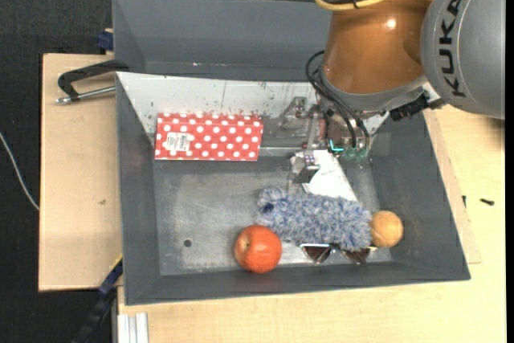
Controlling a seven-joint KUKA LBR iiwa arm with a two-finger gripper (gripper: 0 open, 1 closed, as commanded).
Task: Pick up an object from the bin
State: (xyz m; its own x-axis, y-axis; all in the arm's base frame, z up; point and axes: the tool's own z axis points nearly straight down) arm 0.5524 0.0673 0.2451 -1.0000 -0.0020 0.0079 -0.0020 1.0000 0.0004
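- The gripper (307, 163) is seen low in the bin (201, 32), right of the middle. Whether it is spread or pressed together cannot be told, since the wrist and cables hide it.
- A white triangular piece (331, 179) lies just beside the gripper on its right, touching the upper edge of a fuzzy blue cloth (317, 219). It is judged the likeliest thing to be picked, though no grasp on it can be confirmed.
- The white piece looks thin and flat. If it is pinched at an edge, it could slip out or fold as it is lifted.
- The cloth could be caught together with the white piece, as the two touch. A loose strand might be dragged up and then dropped.
- Sunglasses (337, 254) lie against the cloth's lower edge. If the cloth is pulled, they could be shifted or tipped against the near wall.
- An apple (258, 248) and an orange ball (386, 228) rest beside the cloth. Being round, both could be set rolling by a tug.
- The red dotted box (209, 137) lies well apart to the left and is judged safe.
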